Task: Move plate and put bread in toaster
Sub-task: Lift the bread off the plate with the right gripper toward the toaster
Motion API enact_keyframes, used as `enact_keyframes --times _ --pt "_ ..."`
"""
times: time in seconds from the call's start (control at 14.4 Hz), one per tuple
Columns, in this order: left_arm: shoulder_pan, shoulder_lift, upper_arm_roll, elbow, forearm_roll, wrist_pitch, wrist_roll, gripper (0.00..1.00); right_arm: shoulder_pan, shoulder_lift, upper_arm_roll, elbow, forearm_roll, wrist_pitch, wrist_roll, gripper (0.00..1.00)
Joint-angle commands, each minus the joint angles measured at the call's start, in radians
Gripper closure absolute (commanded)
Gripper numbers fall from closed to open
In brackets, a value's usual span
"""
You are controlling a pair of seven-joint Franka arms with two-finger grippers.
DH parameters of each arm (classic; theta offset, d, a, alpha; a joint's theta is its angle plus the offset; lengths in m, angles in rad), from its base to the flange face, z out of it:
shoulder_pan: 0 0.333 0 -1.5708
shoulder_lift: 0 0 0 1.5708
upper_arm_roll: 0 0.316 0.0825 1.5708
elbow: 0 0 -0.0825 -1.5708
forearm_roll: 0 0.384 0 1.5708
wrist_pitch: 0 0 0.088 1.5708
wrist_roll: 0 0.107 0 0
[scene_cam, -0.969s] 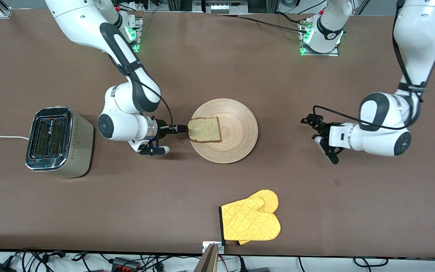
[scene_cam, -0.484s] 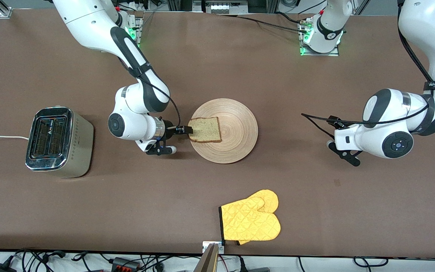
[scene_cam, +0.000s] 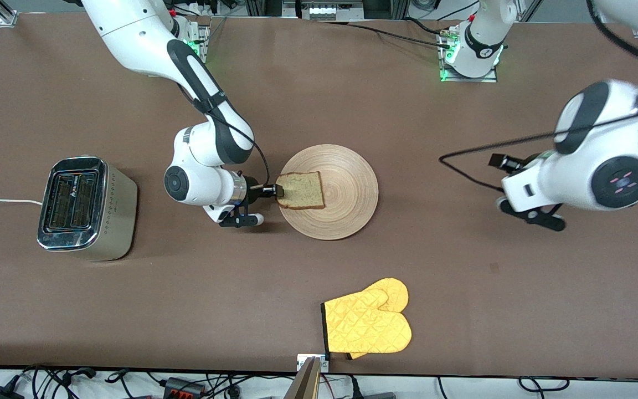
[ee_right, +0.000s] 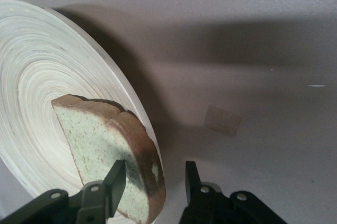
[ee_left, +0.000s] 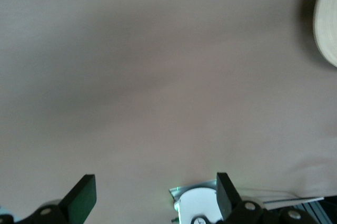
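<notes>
Bread (scene_cam: 299,190), a brown square slice on the round pale-wood plate (scene_cam: 352,188), sits between the right gripper's (scene_cam: 276,190) narrowed fingers; left gripper (ee_left: 152,197) hangs wide apart.

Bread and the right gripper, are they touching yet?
Cannot tell. The right wrist view shows the right gripper straddling the bread's crust edge, one finger over it, but no plain contact or gap.
</notes>
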Motion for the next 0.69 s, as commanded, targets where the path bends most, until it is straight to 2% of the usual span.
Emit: enact_keyframes --times 0.0,0.14,0.21,0.35,0.42,0.62 --pt "0.005 -0.034 0.015 0.107 0.013 -0.053 -0.016 0.0 0.015 0.014 -0.007 0.024 0.025 0.007 -0.002 0.46" --pt "-0.001 -0.117 0.039 0.069 -0.007 -0.002 -0.046 0.0 0.015 0.014 -0.007 0.024 0.024 0.005 -0.002 0.55" --pt "-0.023 -0.179 0.12 0.002 -0.065 0.031 -0.092 0.0 0.014 0.014 -0.007 0.025 0.024 0.005 -0.002 0.66" --pt "-0.11 -0.268 0.324 -0.144 -0.209 0.157 -0.18 0.0 0.011 0.012 -0.007 0.039 0.024 -0.005 -0.004 0.89" --pt "-0.132 -0.304 0.369 -0.202 -0.221 0.209 -0.183 0.0 0.009 0.012 -0.007 0.04 0.022 -0.005 -0.011 0.94" --pt "-0.17 -0.452 0.423 -0.435 -0.22 0.48 -0.18 0.0 0.011 0.008 -0.007 0.043 0.021 -0.007 -0.005 1.0"
